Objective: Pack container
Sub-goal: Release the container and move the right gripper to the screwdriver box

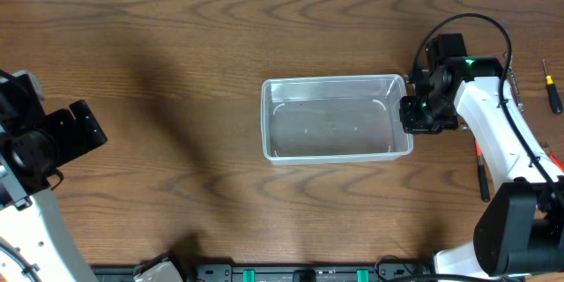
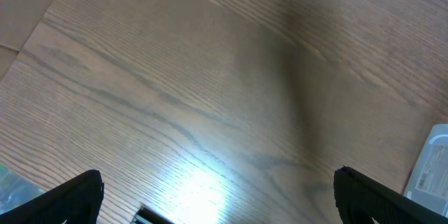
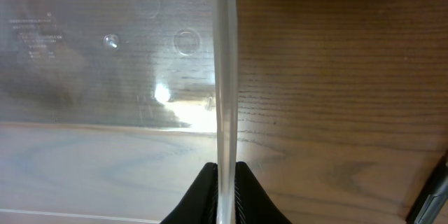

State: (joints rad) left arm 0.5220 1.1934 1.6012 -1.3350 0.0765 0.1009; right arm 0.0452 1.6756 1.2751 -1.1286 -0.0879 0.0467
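Currently the right gripper (image 3: 224, 176) is pinched on the clear, see-through plastic rectangular container (image 1: 330, 123) with rounded corners and a rimmed edge. In the right wrist view its two black fingertips (image 3: 199, 199) press against either face of the thin upright wall, with only the plastic between them. From overhead, the grip sits on the tub's right short side, closer to the near right corner.

The container lies flat in the middle of the brown wood-grain table (image 1: 176, 44), long side running left to right. Through its floor only the table's grain and a few glints of light show. The right wrist view shows small moulded circles and faint embossed lettering on the plastic (image 3: 105, 56).

The white-and-black right arm (image 1: 502, 141) rises from the near right corner of the table and leans in toward the tub. Its wrist is bent so the gripper (image 1: 412, 115) points almost straight down at the rim, and a black cable loops above it. On the table to its right lie a slim black-handled tool (image 1: 550, 92) and, partly under the arm, a red-and-black stick (image 1: 482, 176).

The left gripper (image 2: 220, 190) hangs over bare wood with its fingers spread wide, touching nothing. Overhead, it sits at the table's left edge (image 1: 84, 128), well apart from the tub and pointing toward it.
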